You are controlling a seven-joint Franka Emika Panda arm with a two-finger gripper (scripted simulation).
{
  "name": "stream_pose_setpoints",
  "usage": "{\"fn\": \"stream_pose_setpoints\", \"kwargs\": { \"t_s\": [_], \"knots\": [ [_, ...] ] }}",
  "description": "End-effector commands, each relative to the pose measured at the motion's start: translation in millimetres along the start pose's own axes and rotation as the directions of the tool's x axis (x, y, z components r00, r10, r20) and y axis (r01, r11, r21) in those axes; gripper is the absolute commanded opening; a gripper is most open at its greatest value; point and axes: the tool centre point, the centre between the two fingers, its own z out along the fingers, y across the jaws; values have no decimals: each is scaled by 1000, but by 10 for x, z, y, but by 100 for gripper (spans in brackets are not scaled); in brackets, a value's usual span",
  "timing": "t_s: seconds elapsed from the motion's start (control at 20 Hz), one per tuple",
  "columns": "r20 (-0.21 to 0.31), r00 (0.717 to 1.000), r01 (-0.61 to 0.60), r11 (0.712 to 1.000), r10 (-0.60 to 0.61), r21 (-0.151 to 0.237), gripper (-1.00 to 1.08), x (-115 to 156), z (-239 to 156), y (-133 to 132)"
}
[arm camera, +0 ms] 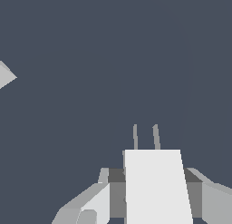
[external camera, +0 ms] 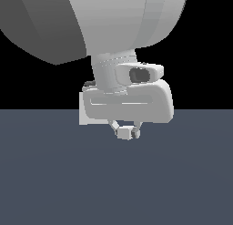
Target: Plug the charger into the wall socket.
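In the exterior view my gripper (external camera: 124, 132) hangs below the big white arm and is shut on the charger (external camera: 122, 134), a small white cube pinched between the two fingertips. The wrist view shows the charger (arm camera: 156, 187) as a white block between the grey fingers (arm camera: 102, 198), with two thin prongs (arm camera: 145, 137) pointing away from the hand over the dark floor. A flat white piece that looks like the wall socket (external camera: 83, 108) shows behind the hand on the exterior view's left, mostly hidden. A pale corner (arm camera: 5, 75) at the wrist view's edge may be the same plate.
The dark grey-blue floor (external camera: 182, 183) fills the lower half of the exterior view. The robot's large upper links (external camera: 113, 23) block the top of that view.
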Motion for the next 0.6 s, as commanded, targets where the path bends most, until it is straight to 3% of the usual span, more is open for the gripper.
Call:
{"fn": "stream_pose_setpoints", "kwargs": {
  "t_s": [0.0,0.25,0.55],
  "knots": [
    [-4,997,75,997,-75,28,-100,46,-50,-75],
    [-13,977,211,974,-211,81,-100,108,-146,-220],
    [-31,934,356,924,-356,136,-100,149,-259,-382]
  ]
}}
